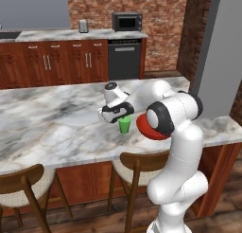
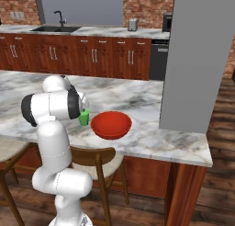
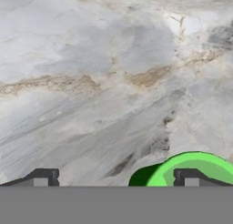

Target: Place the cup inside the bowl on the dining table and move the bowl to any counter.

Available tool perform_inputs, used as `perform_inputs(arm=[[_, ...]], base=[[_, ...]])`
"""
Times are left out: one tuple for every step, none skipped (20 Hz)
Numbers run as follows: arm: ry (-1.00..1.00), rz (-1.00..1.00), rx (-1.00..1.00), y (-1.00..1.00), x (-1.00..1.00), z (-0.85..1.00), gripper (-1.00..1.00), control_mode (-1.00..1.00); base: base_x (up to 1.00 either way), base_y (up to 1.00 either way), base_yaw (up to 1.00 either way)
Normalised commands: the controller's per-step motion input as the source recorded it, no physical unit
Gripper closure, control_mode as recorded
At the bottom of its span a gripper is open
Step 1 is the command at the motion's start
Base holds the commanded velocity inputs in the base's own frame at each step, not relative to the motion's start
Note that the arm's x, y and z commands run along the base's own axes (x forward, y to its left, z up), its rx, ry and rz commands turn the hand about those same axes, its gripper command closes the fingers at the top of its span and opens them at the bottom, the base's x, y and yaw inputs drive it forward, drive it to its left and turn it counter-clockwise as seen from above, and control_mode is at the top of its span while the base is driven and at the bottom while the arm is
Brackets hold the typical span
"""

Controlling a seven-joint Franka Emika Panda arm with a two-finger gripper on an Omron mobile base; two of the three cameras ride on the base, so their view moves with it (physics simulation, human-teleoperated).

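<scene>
Green and small, the cup (image 1: 125, 124) stands upright on the grey-veined white marble of the desk (image 1: 52, 118), the long island with a reddish wood base. In the right base view the cup (image 2: 84, 117) sits just to the left of the bowl (image 2: 111, 124), close beside it; whether the two touch cannot be told. The bowl is wide, shallow, glossy red, standing right way up, with nothing visible inside it; in the left base view only a red sliver of it (image 1: 144, 127) shows past the white arm. The claw (image 1: 122, 114) hangs directly over the cup, low above its rim. In the hand view its dark fingertips (image 3: 42, 178) stand wide apart at the bottom, so the claw (image 3: 116, 180) is open and grips nothing; one tip lies in front of the cup's bright rim (image 3: 200, 162), the other over bare marble, so the cup lies off to one side of the gap rather than centred in it. Wooden stools (image 1: 137, 166) with cream seats stand along the near edge of the desk. Beyond it runs the counter (image 2: 92, 32), marble over reddish-brown cabinets, carrying a microwave (image 1: 126, 22) and a small toaster (image 1: 83, 25) against the brick wall.
</scene>
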Motion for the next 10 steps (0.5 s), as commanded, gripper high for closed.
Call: perform_inputs(arm=[[0.0,0.01,0.0,0.0,0.08,-0.05,-1.0,-1.0],[0.0,0.01,0.0,0.0,0.06,-0.06,-1.0,-1.0],[0.0,0.01,0.0,0.0,0.04,-0.04,-1.0,-1.0],[0.0,0.0,0.0,0.0,0.06,-0.03,-1.0,-1.0],[0.0,0.0,0.0,0.0,0.04,-0.03,-1.0,-1.0],[0.0,0.0,0.0,0.0,0.02,-0.03,-1.0,-1.0],[0.0,0.0,0.0,0.0,0.01,-0.06,-1.0,-1.0],[0.0,0.0,0.0,0.0,0.01,-0.1,-1.0,-1.0],[0.0,0.0,0.0,0.0,0.0,-0.13,-1.0,-1.0],[0.0,0.0,0.0,0.0,0.0,-0.16,-1.0,-1.0]], base=[[0.0,0.0,0.0],[0.0,0.0,0.0],[0.0,0.0,0.0],[0.0,0.0,0.0],[0.0,0.0,0.0],[0.0,0.0,0.0],[0.0,0.0,0.0],[0.0,0.0,0.0],[0.0,0.0,0.0],[0.0,0.0,0.0]])
